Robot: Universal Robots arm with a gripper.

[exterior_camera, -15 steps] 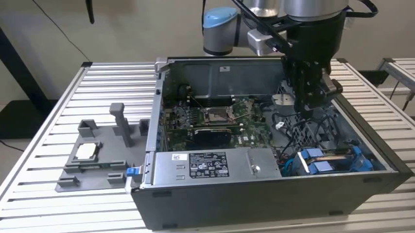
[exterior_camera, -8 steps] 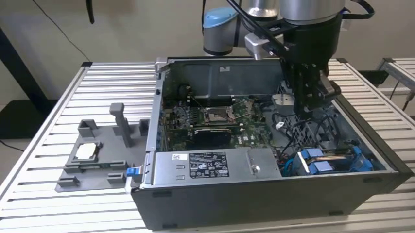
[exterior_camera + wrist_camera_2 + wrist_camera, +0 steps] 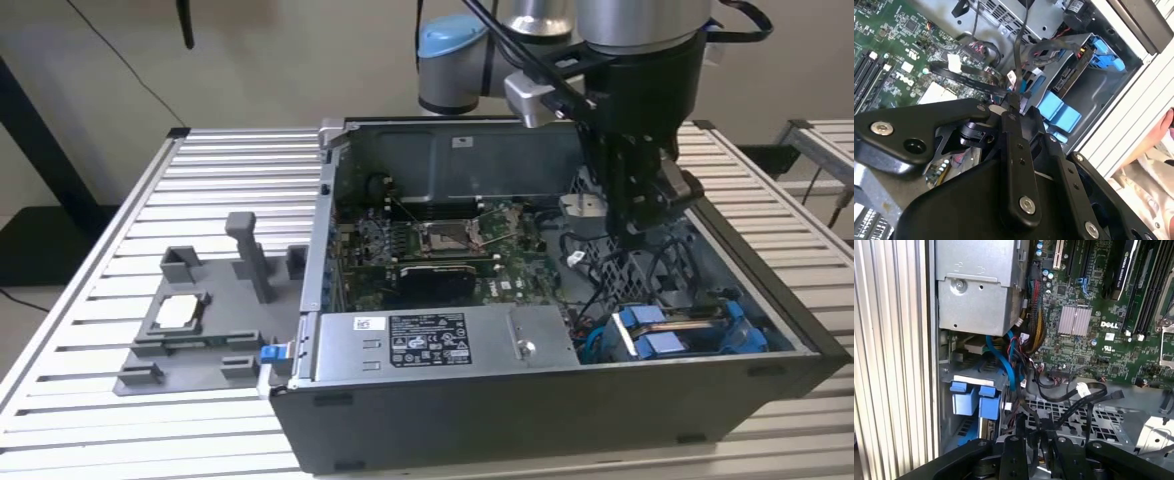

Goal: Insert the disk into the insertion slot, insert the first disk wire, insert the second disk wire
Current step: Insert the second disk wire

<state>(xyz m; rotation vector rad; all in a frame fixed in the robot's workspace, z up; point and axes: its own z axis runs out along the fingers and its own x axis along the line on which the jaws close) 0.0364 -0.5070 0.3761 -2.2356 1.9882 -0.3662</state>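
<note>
My gripper [image 3: 1012, 102] hangs inside the open case, clamped on a black wire [image 3: 1020, 45] above the metal floor beside the motherboard [image 3: 427, 245]. The disk [image 3: 674, 330] already sits in the insertion slot [image 3: 945, 374] – two blue tabs showing – right beside the grey power-supply box [image 3: 427, 345], which carries a white printed label. A person's hand [image 3: 1168, 125] shows beyond the case wall.

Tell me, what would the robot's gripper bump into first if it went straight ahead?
Most likely the black cables looped just ahead of the gripper, then the perforated metal floor; depth is unclear.
</note>
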